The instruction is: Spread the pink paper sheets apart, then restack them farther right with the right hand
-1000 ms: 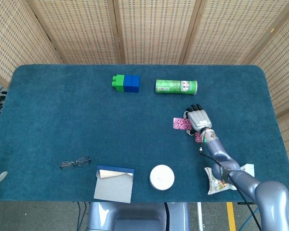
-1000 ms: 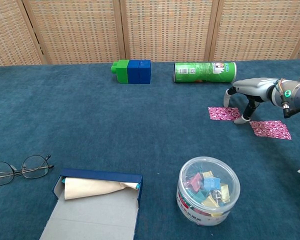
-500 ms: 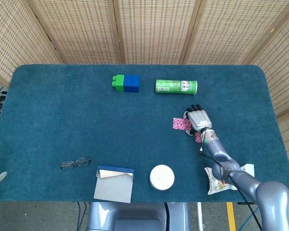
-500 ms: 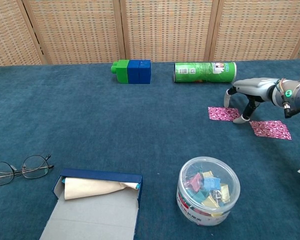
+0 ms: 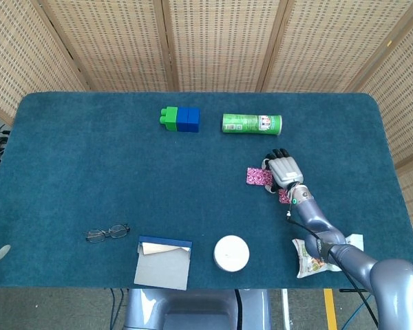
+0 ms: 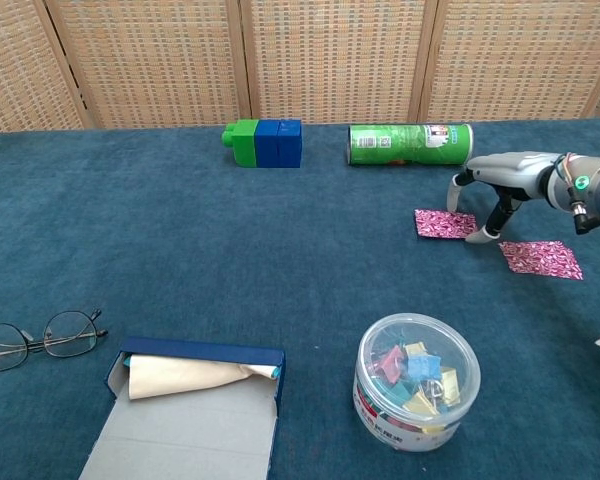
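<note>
On the dark blue carpeted table [image 5: 89, 172], the right hand [image 5: 284, 170] arches palm-down over the pink patterned paper sheets, its thumb and finger gripping the left sheet by its edges; in the chest view its fingertips [image 6: 492, 236] come down at the right edge of the nearer-left sheet. That left pink patterned square sheet [image 6: 445, 224] lies flat at about nine o'clock from the hand, and the second pink patterned sheet [image 6: 541, 258] lies flat between five and six o'clock from it in the chest view, the two apart with bare carpet between them. The left hand is out of sight in the chest view, and only its fingertips show at the left edge of the head view. At twelve o'clock from the sheets a green cylindrical can [image 5: 252, 123] lies on its side, and at nine o'clock from the can stands a green and blue toy brick block [image 5: 179, 119]. Toward the near edge sit a clear round plastic tub of coloured binder clips [image 6: 417, 381], an open blue box with beige cloth inside [image 6: 195, 405], and wire-framed glasses [image 6: 38, 337]. A crumpled snack wrapper [image 5: 316, 254] lies under the right forearm.
</note>
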{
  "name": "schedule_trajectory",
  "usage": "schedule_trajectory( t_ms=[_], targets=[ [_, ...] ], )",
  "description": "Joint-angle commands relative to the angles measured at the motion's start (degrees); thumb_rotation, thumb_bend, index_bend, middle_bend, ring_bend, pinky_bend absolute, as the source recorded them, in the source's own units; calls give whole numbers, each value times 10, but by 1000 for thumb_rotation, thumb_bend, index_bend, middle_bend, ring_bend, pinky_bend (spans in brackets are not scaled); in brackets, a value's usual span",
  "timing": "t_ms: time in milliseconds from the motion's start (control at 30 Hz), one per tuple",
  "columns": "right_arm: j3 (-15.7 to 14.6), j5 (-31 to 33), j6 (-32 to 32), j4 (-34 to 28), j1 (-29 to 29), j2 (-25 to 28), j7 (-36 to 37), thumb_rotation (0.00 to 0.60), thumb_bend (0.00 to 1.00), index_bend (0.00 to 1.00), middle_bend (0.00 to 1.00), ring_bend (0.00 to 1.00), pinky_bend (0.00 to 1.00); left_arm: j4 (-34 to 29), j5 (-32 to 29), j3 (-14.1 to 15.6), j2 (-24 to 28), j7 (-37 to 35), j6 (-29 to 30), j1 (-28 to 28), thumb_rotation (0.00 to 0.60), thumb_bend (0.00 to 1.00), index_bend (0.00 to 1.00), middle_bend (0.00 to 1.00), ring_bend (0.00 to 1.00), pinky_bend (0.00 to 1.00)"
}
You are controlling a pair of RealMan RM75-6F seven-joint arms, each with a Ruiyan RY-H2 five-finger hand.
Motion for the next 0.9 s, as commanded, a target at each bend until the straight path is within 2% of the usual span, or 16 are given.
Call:
schedule_trajectory(
  t_ms=[33, 433, 900],
  targets=[
    [0, -6, 8, -21, -2, 15, 1, 600, 362, 491, 193, 0, 0, -1, 0, 0, 1, 0, 1, 0, 559, 111, 17, 0, 0, 0],
    [-15, -25, 51, -117, -38, 87, 7, 600, 360, 491, 193, 0, 0, -3, 5, 1, 3, -2, 4, 1, 559, 111, 17, 0, 0, 0],
    [-47, -52, 89, -152, -88, 135, 30, 600, 358, 491, 193, 0, 0, -13, 15, 3, 5, 5, 11, 3, 558, 111, 17, 0, 0, 0]
  ],
)
